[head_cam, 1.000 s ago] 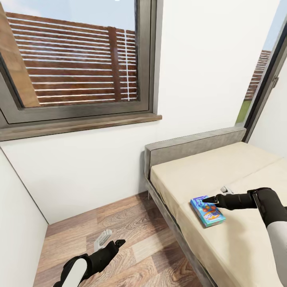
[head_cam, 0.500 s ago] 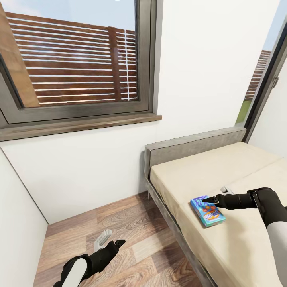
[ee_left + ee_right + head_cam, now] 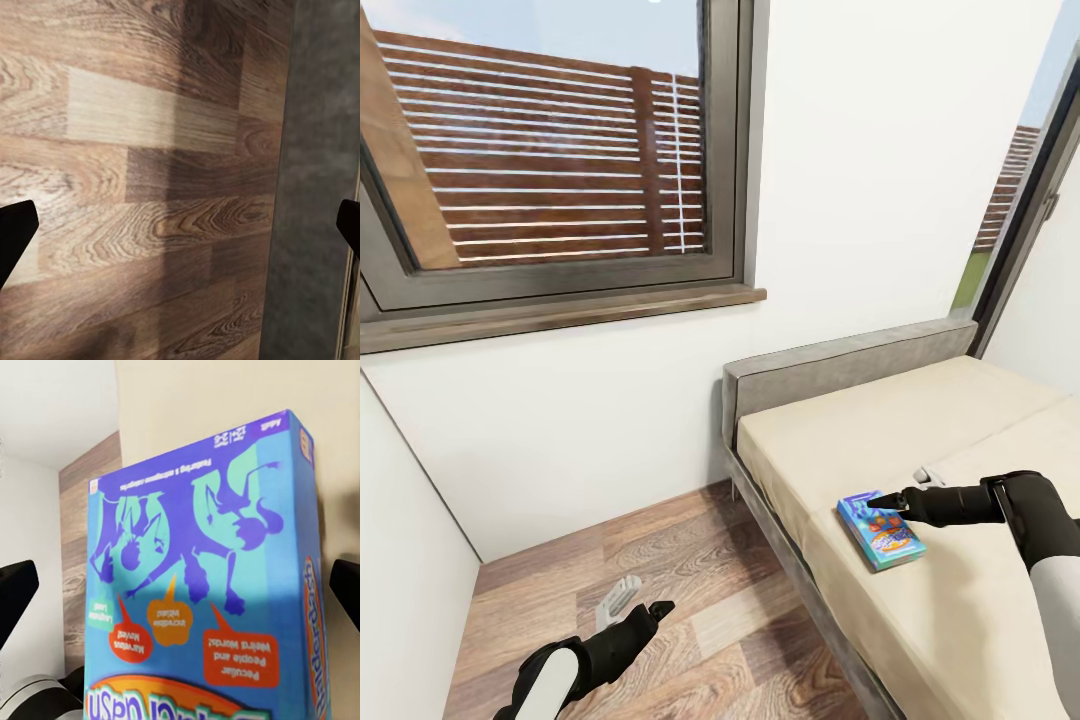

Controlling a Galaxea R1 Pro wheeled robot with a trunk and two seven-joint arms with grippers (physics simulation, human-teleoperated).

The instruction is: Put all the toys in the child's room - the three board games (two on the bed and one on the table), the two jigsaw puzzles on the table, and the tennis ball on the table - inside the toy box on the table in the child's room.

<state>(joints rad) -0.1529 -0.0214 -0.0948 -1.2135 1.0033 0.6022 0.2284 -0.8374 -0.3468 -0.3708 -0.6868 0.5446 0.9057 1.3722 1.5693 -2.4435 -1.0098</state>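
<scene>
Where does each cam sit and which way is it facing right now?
Head: up on the robot, looking forward and down at the bed and wood floor; both arms show, right gripper over the teal-blue board game.
Left wrist: on the left arm, facing the floor; fingertips at the edges.
Right wrist: facing the board game close up, fingertips flanking it.
Shared: head and right wrist both see the game.
</scene>
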